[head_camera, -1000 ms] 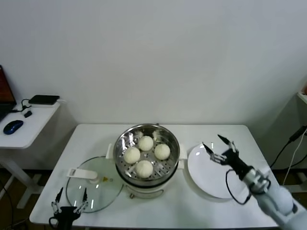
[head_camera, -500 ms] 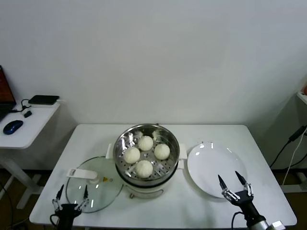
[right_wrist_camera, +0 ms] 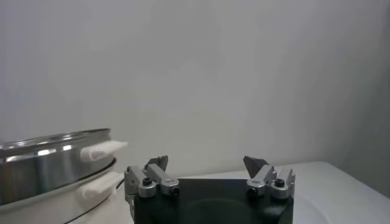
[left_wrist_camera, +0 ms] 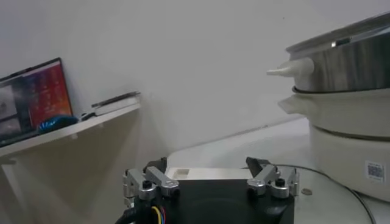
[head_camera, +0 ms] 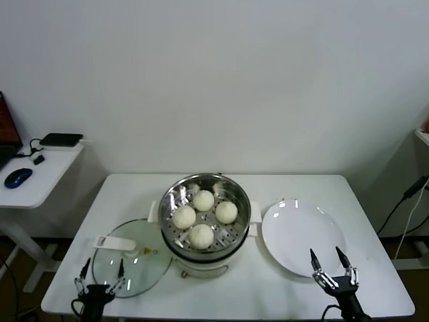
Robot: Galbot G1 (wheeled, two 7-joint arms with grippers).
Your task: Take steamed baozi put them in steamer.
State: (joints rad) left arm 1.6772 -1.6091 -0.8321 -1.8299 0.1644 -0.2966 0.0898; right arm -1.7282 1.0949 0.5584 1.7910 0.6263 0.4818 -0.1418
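Several cream-white steamed baozi (head_camera: 202,218) lie on the perforated tray inside the shiny steel steamer (head_camera: 175,196) at the table's middle. The steamer's side also shows in the left wrist view (left_wrist_camera: 347,115) and in the right wrist view (right_wrist_camera: 49,161). My right gripper (head_camera: 334,263) is open and empty, low at the table's front edge, just in front of the white plate. My left gripper (head_camera: 101,271) is open and empty at the front left, by the near rim of the glass lid. In the wrist views both grippers (left_wrist_camera: 209,165) (right_wrist_camera: 207,163) show spread fingers with nothing between them.
A bare white round plate (head_camera: 301,235) lies right of the steamer. A flat glass lid (head_camera: 127,258) with a white handle lies front left. A side desk (head_camera: 37,178) with a blue mouse and a laptop stands to the left.
My right arm has drawn back from over the plate down to the table's front edge, and has sunk slightly more in the last half second. The left gripper has not moved.
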